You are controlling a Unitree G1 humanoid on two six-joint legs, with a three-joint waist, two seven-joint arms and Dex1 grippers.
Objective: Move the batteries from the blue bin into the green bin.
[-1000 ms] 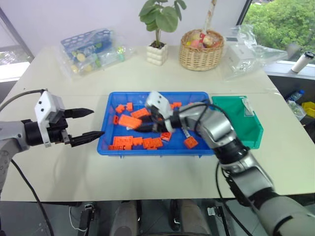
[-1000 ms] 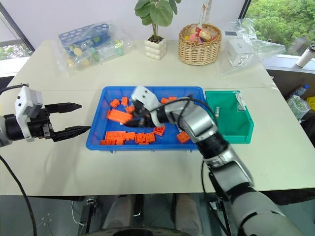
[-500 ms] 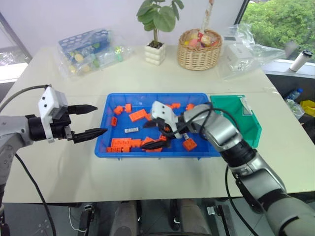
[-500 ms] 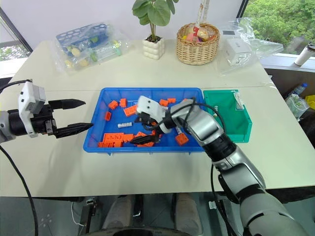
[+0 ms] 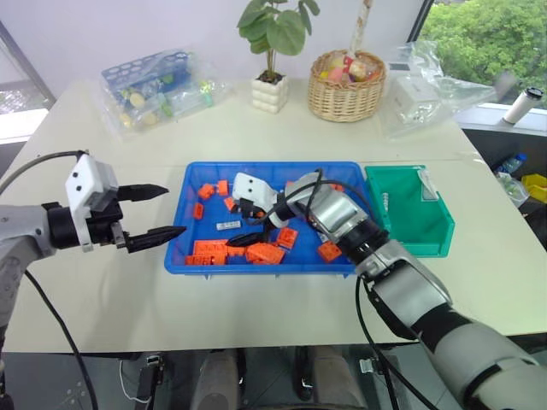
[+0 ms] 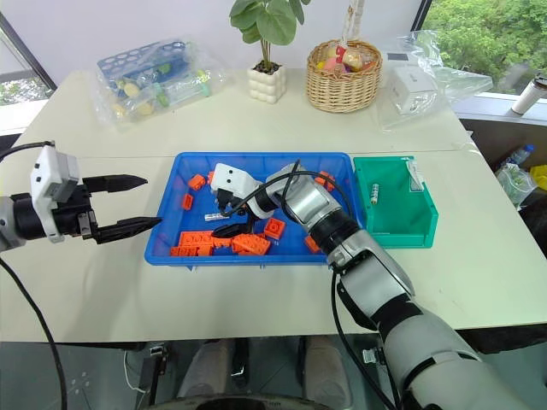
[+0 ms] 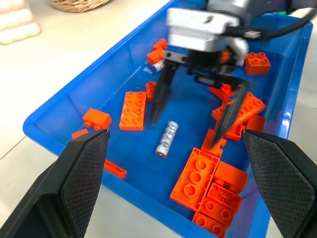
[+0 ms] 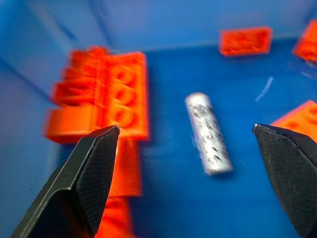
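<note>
Battery [image 7: 166,139], rigid, smooth, likely to roll: right gripper [image 7: 197,115], jaws spread and empty, should pinch mid-length.

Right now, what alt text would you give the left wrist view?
A wide-open black pincer on the right arm hangs over a silver battery lying loose on the floor of the blue bin, among scattered orange bricks. The left pincer's own fingers frame the view.

potted plant [image 5: 274,51], wicker basket [image 5: 349,87], orange bricks [image 5: 261,252]
</note>
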